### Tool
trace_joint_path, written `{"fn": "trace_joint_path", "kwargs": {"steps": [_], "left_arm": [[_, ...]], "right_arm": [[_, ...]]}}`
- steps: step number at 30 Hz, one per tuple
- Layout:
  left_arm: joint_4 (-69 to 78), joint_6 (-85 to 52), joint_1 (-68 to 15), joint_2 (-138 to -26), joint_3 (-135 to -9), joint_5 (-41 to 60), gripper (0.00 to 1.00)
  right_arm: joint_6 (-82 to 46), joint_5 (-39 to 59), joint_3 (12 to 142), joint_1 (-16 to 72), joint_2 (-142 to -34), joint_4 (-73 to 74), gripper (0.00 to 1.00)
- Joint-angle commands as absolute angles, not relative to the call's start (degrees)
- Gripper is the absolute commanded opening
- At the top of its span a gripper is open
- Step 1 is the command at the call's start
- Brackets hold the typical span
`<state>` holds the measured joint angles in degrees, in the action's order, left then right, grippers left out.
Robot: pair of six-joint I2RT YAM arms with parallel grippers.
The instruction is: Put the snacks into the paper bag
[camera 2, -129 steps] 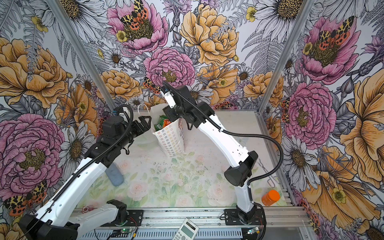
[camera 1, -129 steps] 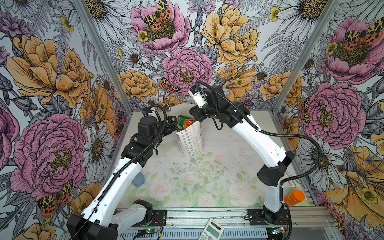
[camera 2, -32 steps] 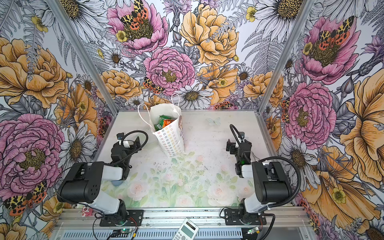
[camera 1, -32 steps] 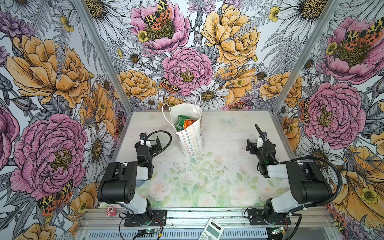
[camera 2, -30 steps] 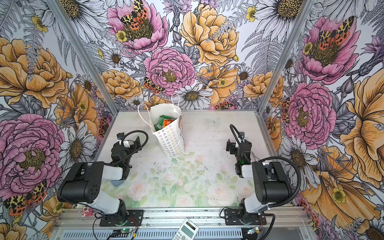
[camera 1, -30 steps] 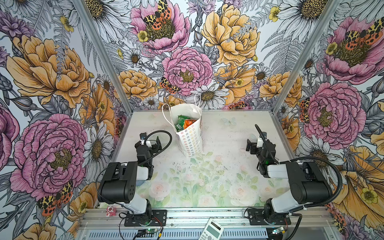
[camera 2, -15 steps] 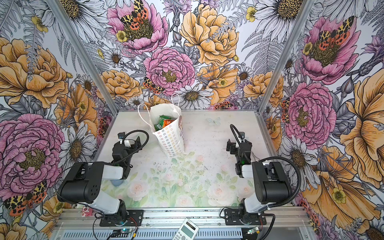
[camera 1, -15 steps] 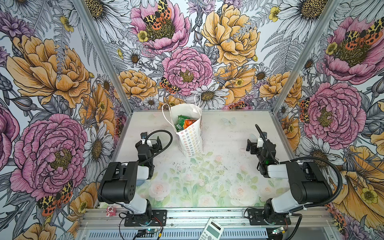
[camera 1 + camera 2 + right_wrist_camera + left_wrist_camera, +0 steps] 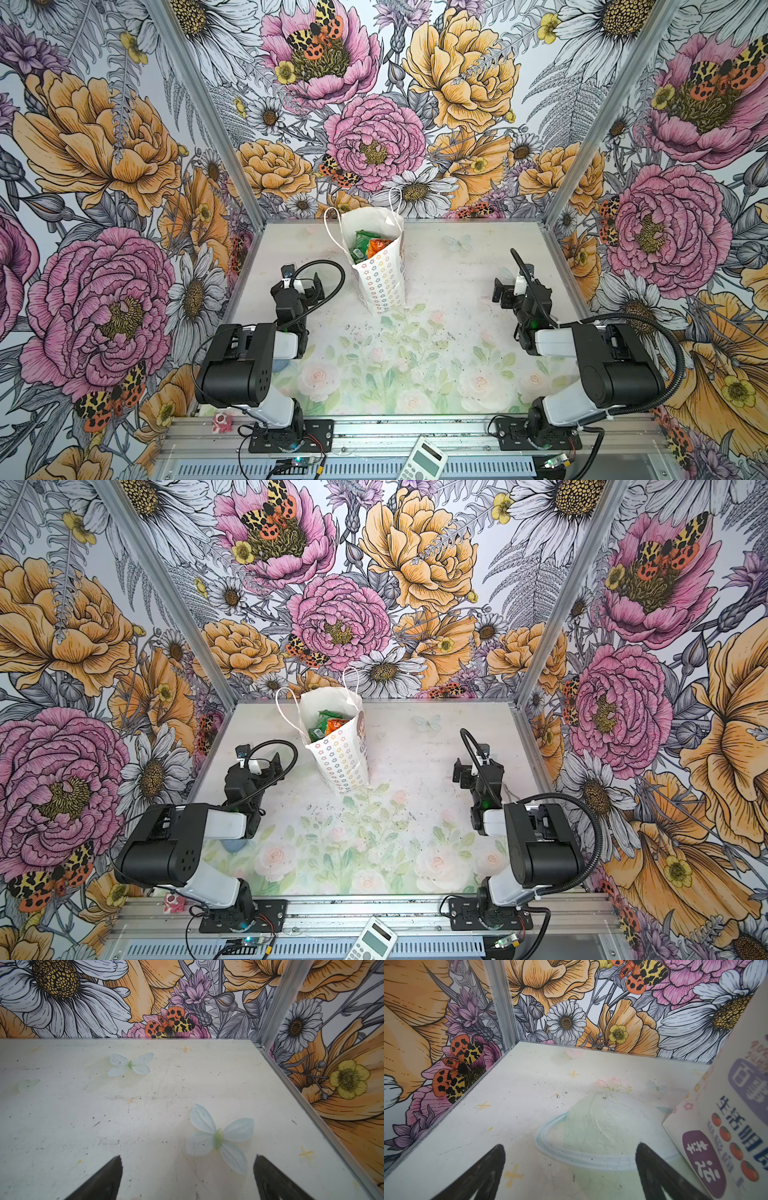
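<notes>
The bag (image 9: 380, 272) stands upright on the desk (image 9: 449, 299), toward the back and left of middle. Green and orange snacks (image 9: 368, 247) show inside its open mouth. The left gripper (image 9: 570, 1147) sits low over the desk just beside the bag, jaws spread wide and empty. The right gripper (image 9: 188, 1157), likewise released and empty, is well apart from the bag.

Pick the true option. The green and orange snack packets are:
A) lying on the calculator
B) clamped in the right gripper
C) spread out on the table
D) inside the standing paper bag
D: the green and orange snack packets show through the open top of the upright paper bag.
</notes>
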<state>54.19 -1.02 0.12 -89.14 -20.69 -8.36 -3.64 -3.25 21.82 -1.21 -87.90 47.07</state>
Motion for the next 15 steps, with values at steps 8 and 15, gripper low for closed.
{"fn": "trace_joint_path", "kwargs": {"steps": [8,15], "left_arm": [[54.1,0.1,-0.3,-89.0,-21.7,-9.2,0.99],[54.1,0.1,-0.4,-89.0,-21.6,-9.3,0.99]], "right_arm": [[-4.4,-3.0,23.1,-1.7,-88.4,48.7,1.0],[-4.4,-3.0,23.1,-1.7,-88.3,48.7,1.0]]}}
